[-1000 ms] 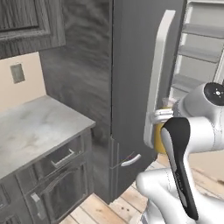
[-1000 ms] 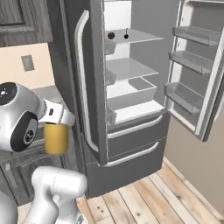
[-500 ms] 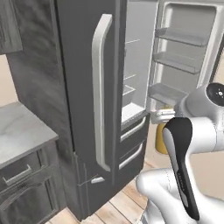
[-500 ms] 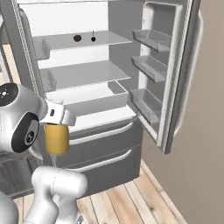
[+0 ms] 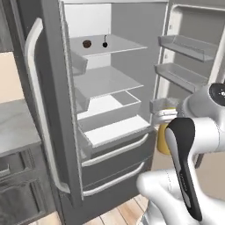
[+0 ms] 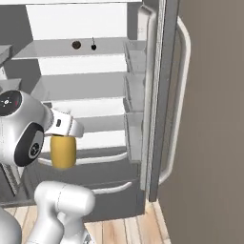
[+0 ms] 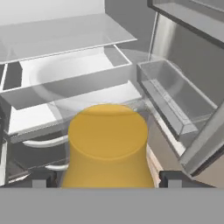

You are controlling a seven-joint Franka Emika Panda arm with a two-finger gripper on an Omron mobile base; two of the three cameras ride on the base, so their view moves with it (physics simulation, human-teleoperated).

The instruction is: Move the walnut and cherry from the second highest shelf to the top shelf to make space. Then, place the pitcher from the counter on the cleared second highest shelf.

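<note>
My gripper [image 7: 107, 179] is shut on the yellow-orange pitcher [image 7: 108, 142], which I hold upright in front of the open fridge, level with its lower drawers. The pitcher [image 5: 163, 139] shows beside my white arm, and as a yellow block [image 6: 63, 151] under the hand. The brown walnut [image 5: 86, 44] [image 6: 76, 45] and the dark red cherry [image 5: 105, 44] [image 6: 93, 46] sit side by side on the uppermost shelf panel in sight [image 5: 125, 44]. The shelf below it [image 5: 107, 81] [image 6: 81, 86] is bare. The counter [image 5: 13, 127] lies at the far left.
The fridge's left door with its long handle [image 5: 35, 88] is shut beside the counter. The right door [image 5: 184, 46] carries several bins, and one bin [image 7: 175, 94] is close to the pitcher's right. A clear drawer [image 5: 110, 105] sits under the bare shelf. Wooden floor [image 6: 133, 228] lies below.
The whole picture has swung from the counter and the closed side of the fridge to face the open interior, so the camera moved. The pitcher stays in my gripper.
</note>
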